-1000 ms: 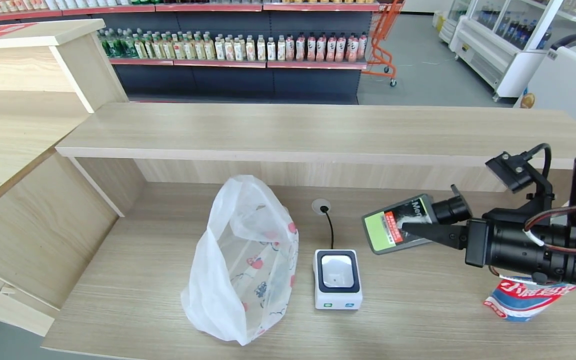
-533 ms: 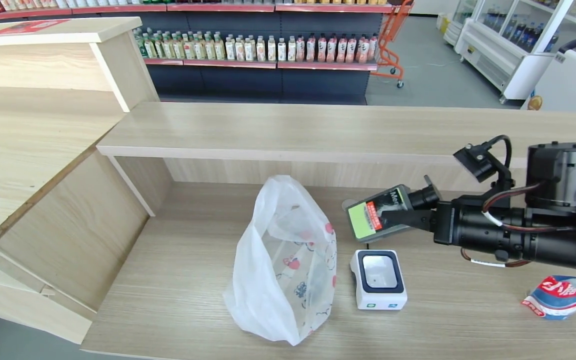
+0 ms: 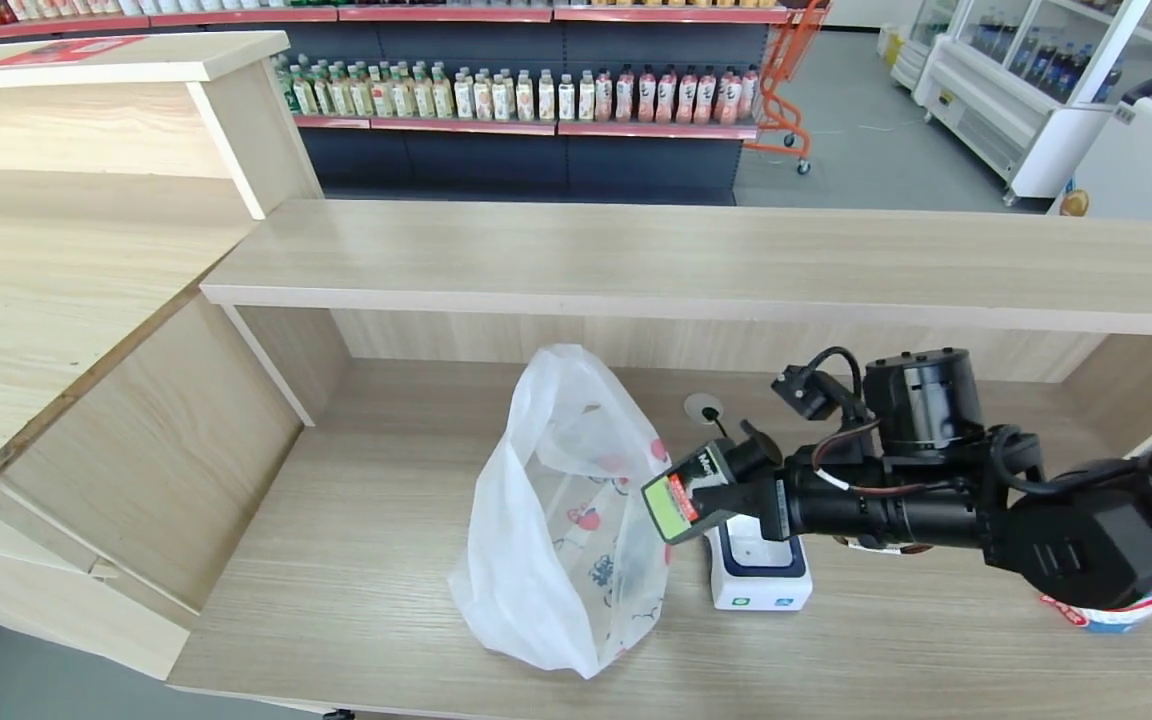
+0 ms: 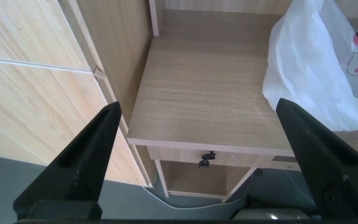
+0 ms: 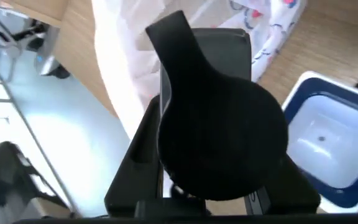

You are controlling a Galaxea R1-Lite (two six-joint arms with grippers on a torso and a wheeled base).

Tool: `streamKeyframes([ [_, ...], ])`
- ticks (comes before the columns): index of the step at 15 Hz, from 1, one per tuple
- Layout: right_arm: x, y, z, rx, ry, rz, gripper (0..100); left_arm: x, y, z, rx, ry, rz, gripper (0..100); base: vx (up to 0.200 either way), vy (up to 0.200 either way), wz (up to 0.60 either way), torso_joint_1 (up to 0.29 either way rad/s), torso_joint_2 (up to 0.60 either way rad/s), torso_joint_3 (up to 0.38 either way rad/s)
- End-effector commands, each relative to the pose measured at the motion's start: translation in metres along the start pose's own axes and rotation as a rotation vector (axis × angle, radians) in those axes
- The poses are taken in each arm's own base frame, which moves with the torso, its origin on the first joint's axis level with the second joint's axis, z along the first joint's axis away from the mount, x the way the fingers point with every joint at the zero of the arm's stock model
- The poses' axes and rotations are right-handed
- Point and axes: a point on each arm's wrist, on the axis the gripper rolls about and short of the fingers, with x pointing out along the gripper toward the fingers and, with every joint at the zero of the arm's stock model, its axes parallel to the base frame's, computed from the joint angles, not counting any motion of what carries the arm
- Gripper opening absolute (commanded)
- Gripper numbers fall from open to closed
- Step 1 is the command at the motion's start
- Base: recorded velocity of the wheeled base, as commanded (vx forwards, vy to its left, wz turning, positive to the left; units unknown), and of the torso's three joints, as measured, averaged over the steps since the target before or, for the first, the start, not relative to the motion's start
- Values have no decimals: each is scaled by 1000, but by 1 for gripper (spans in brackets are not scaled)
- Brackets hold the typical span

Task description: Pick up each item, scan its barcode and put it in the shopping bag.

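Right end effector [image 3: 714, 490] is clamped tight on a dark pack [image 3: 678, 500] with a green and red label, gripping it by one end. The pack is up off the counter [image 3: 356, 560], tilted, with its labelled end right at the side of the white shopping bag [image 3: 546, 530]. Just beneath and beside it sits the white barcode scanner [image 3: 758, 585], window facing up, its far end hidden behind the arm. The bag stands upright with its mouth open, just beside the scanner. Over at the right end of the counter, a red, white and blue packet [image 3: 1121, 608] peeks out from under the arm. Left end effector [image 4: 199, 124] has its fingers spread wide, holding nothing, off the counter's near edge, well apart from the bag.
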Motion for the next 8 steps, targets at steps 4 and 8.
streamKeyframes([
  [4, 68, -19, -24, -303, 54, -8, 0, 0, 0, 0, 0, 0, 0, 100, 0, 0, 0, 0, 0, 0],
  [8, 104, -12, -16, -412, 17, 28, 0, 0, 0, 0, 0, 0, 0, 100, 0, 0, 0, 0, 0, 0],
])
